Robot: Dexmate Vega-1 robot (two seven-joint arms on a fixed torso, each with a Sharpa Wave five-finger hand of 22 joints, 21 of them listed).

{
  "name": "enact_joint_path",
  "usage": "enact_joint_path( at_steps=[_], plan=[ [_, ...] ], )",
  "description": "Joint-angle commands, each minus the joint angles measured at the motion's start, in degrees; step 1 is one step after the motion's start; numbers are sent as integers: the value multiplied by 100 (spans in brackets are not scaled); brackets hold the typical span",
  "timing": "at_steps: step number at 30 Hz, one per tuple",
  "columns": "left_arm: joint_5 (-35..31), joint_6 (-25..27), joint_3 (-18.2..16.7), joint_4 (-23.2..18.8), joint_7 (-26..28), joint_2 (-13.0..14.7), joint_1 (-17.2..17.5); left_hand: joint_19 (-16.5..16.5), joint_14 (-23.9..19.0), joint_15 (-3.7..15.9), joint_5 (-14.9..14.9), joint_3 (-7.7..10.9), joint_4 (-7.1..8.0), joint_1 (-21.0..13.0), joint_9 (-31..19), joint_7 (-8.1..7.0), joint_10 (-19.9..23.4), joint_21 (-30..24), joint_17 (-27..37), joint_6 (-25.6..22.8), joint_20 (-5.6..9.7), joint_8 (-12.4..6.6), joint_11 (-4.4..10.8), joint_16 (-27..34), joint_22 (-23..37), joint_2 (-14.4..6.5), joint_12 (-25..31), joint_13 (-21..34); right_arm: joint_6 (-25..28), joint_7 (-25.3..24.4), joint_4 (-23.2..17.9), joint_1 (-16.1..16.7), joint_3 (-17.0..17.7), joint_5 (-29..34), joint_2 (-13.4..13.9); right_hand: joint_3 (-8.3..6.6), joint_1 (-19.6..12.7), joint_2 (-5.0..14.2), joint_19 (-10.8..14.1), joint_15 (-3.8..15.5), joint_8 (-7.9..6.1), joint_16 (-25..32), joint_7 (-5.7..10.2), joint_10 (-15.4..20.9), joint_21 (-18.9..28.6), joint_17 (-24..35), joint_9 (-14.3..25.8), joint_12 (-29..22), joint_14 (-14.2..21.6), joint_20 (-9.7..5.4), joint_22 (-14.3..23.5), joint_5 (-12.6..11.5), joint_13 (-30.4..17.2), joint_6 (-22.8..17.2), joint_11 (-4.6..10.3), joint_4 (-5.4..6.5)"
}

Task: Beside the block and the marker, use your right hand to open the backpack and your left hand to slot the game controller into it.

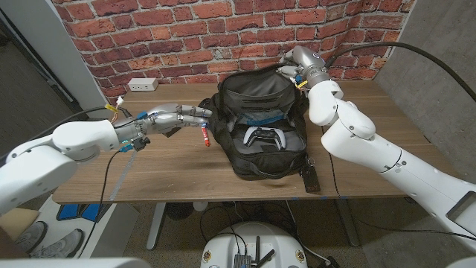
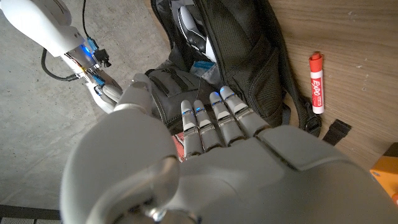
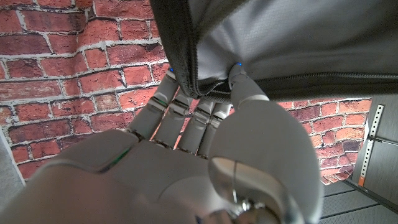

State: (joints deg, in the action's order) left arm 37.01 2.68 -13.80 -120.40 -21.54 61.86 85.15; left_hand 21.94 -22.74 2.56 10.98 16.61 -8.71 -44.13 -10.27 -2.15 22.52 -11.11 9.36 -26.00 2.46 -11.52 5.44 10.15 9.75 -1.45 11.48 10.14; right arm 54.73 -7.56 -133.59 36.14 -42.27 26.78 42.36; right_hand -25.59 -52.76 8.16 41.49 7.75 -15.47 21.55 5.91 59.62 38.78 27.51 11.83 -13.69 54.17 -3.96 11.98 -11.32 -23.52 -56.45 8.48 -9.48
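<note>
right fingers [image 3: 186, 112] pinching backpack [image 1: 260, 104] rim, left hand [image 1: 175, 117] fingers outstretched, empty, beside backpack

One black backpack [image 1: 262, 119] lies on the one wooden worktop [image 1: 178, 167]. One white game controller [image 1: 265, 137] sits inside it. One red marker [image 1: 203, 135] lies beside the bag, and one orange block [image 2: 384, 179] shows at the edge of the left wrist view. Two robot hands are present: the left robot hand [image 1: 176, 117] and the right robot hand [image 1: 292, 65]. One white power strip [image 1: 142, 85] stands against the one brick wall [image 1: 186, 37].
</note>
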Motion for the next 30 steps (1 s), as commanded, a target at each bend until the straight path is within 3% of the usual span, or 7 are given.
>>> enact_joint_path(
  at_steps=[1, 14, 20, 30],
  plan=[
    [-436, 111, -252, -68, 160, -389, 198, 39, -30, 405, -10, 4, -9, -13, -14, 10, 55, -43, -5, -44, 357, -11, 3, 18, 17, -35, 9, 11, -107, -110, -122, 211, 10, -3, 76, -38, -4, 30, -43, 459, -16, -38, 21, 27, 40, 7, 25, 19, 15, -760, 3, -55, -29, -33, -6, 9],
    [-849, 233, -411, -242, 534, -749, 395, 43, -6, 391, -16, 2, -8, 3, -16, 19, 10, -39, -5, -40, 355, 9, -16, -1, 19, -46, -19, 13, -376, -401, -103, 592, 158, -20, 56, -38, 11, 18, -74, 458, -2, -56, 53, -1, 68, 9, 26, 44, -7, -764, -6, -57, -28, -21, -4, 11],
    [-975, 155, -366, -257, 742, -952, 411, -1, 110, 349, -30, -23, 31, 98, -18, 1, -92, -17, 2, 9, 357, 48, -31, -37, 21, -65, -62, 15, -849, -736, -22, 927, 335, -68, 95, -44, 11, 18, -100, 463, 0, -68, 54, 14, 73, 6, 27, 45, -23, -762, -10, -60, -25, -24, 2, 10],
    [-1088, 98, -236, -195, 974, -1103, 326, -44, 161, 325, -40, -39, 65, 192, -18, -9, -145, 1, 6, 67, 345, 79, -10, -41, 21, -85, -77, 16, -1040, -915, -81, 1328, 560, -100, 88, -42, 26, 2, -129, 459, 1, -89, 64, 19, 91, 4, 28, 46, -53, -761, -18, -65, -36, -35, -1, 11]
  ],
)
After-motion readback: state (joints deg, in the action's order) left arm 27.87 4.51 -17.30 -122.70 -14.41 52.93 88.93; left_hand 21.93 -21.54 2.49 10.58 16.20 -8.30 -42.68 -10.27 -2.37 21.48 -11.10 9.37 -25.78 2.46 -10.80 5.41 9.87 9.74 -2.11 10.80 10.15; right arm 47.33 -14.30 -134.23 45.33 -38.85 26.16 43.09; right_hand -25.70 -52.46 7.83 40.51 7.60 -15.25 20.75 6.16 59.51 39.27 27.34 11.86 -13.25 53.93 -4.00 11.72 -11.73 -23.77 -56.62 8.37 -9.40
